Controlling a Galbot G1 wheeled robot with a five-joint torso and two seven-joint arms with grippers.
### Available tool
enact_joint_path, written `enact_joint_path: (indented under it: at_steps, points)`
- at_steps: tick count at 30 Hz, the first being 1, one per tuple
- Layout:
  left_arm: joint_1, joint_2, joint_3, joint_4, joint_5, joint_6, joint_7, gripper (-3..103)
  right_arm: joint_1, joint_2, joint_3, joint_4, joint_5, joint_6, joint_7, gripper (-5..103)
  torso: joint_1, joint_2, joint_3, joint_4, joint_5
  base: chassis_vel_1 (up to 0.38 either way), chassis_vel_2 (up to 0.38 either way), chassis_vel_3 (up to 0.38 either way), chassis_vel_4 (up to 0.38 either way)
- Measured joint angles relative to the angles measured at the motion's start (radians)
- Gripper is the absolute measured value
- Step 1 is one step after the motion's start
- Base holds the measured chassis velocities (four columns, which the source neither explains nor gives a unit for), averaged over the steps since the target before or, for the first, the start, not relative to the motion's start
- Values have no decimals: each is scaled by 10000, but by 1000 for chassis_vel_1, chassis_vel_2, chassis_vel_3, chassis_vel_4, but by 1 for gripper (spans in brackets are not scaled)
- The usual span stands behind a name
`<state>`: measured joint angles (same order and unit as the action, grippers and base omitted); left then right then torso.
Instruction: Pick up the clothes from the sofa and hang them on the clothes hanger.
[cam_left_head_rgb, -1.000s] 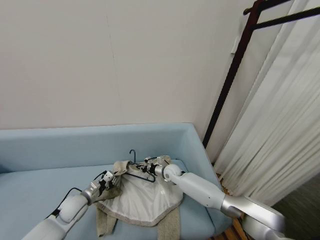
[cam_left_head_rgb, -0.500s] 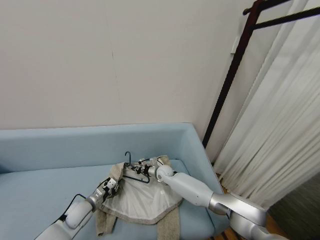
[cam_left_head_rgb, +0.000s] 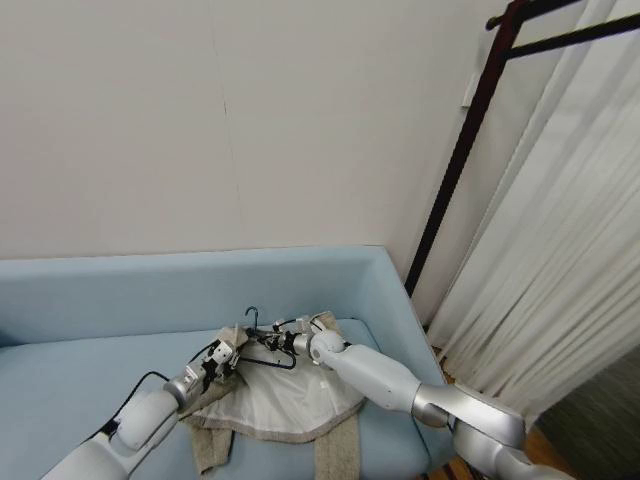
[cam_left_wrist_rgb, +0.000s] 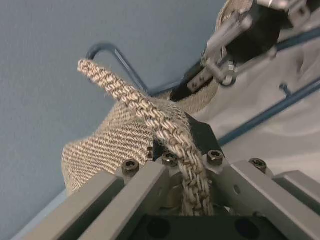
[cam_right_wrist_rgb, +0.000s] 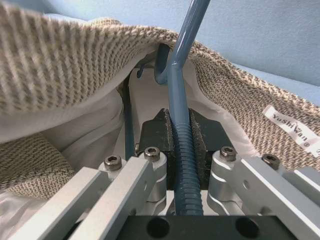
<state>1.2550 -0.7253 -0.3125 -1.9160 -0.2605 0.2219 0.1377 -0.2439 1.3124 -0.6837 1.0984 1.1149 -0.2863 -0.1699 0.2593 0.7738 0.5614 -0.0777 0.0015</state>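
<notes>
Head view: the knit cardigan (cam_left_head_rgb: 275, 405) lies spread on the sofa (cam_left_head_rgb: 100, 300) seat, toward its right end, white lining up. The hanger (cam_left_head_rgb: 270, 352) sits on its collar, near the backrest. The left gripper (cam_left_head_rgb: 222, 357) is at the collar's left edge and the right gripper (cam_left_head_rgb: 284, 343) is at the hanger's neck, the two close together.

Left wrist view: the jaws are pinched narrow on the cardigan's braided collar edge, which rises out between them. The right gripper is just beyond, on the blue wire.

Right wrist view: the jaws are clamped on the hanger's ribbed stem, with the hook rising against the sofa's blue back. Knit collar drapes on either side, with a label (cam_right_wrist_rgb: 295, 127) at its edge.
</notes>
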Motion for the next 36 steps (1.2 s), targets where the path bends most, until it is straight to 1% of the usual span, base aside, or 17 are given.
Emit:
enact_joint_path:
  at_steps: [9, 13, 14, 15, 17, 21, 22, 23, 24, 25, 27, 28, 30, 32, 33, 35, 36]
  points:
    - [-19, -349, -94, 1009, 658, 279, -334, 0, 147, 620, 69, -1207, -565, 275, -42, 5, 0, 0, 1, -1, -2, 0, 0, 0, 0]
    - [-44, -418, 27, 1220, 665, 335, -803, 0, 181, 705, 72, -1359, -679, 263, 184, 19, 1, 0, 1, -2, -1, 0, 0, 0, 0]
    - [-45, -451, 74, 1264, 664, 339, -914, 6, 181, 725, 61, -1391, -823, 265, 279, 24, 1, 0, 1, -1, -2, 0, 0, 0, 0]
    - [-47, -485, 109, 1302, 665, 341, -964, 11, 181, 757, 47, -1449, -1034, 297, 384, 24, 0, 0, 1, -1, -2, 0, 0, 0, 0]
    - [-51, -511, 145, 1326, 674, 342, -989, 11, 182, 785, 32, -1514, -1251, 361, 445, 30, 1, 0, 0, -2, -1, 0, 0, 0, 0]
    - [-100, -571, 303, 1369, 718, 355, -1007, 32, 91, 696, 27, -1286, -1567, 559, 997, 51, 1, 0, 1, -1, 0, 0, 0, 0, 0]
    - [-100, -571, 303, 1369, 718, 355, -1007, 32, 91, 696, 27, -1286, -1567, 559, 997, 51, 1, 0, 1, -1, 0, 0, 0, 0, 0]
    - [-110, -571, 313, 1389, 727, 354, -998, 38, 60, 581, 52, -1088, -1581, 561, 1141, 57, 0, -1, 1, 1, 0, 0, 0, 0, 0]
    - [-115, -571, 313, 1415, 734, 353, -992, 43, 22, 354, 80, -749, -1601, 535, 1278, 57, 0, 0, 0, 1, 0, 0, 0, 0, 0]
    - [-115, -569, 306, 1435, 740, 345, -979, 43, -14, 95, 88, -379, -1603, 451, 1340, 62, 0, 0, 0, 0, 0, 0, 0, 0, 0]
    - [-98, -555, 240, 1477, 750, 309, -938, 54, -114, -546, 55, 461, -1681, 193, 1418, 73, 0, 0, 0, -5, 0, 0, 0, 0, 0]
    - [-98, -555, 240, 1477, 750, 309, -938, 54, -114, -546, 55, 461, -1681, 193, 1418, 73, 0, 0, 0, -5, 0, 0, 0, 0, 0]
    - [-84, -553, 160, 1568, 799, 232, -795, 68, -305, -1085, -37, 1113, -2022, -44, 1451, 78, 0, 0, 0, -7, 1, 0, 0, 0, 0]
    - [-87, -555, 130, 1648, 856, 152, -695, 68, -582, -1417, -69, 1592, -2219, -385, 1645, 89, 0, 0, 0, -6, 0, 0, 0, 0, 0]
    - [-87, -555, 130, 1648, 856, 152, -695, 68, -582, -1417, -69, 1592, -2219, -385, 1645, 89, 0, 0, 0, -6, 0, 0, 0, 0, 0]
    - [-100, -558, 121, 1669, 877, 132, -619, 57, -881, -1561, -79, 1967, -2186, -701, 2031, 99, 0, 0, -1, -3, 1, 0, 0, 0, 0]
    - [-103, -558, 121, 1674, 879, 131, -605, 52, -972, -1589, -80, 2058, -2139, -775, 2154, 99, 0, 0, 0, -1, 1, 0, 0, 0, 0]
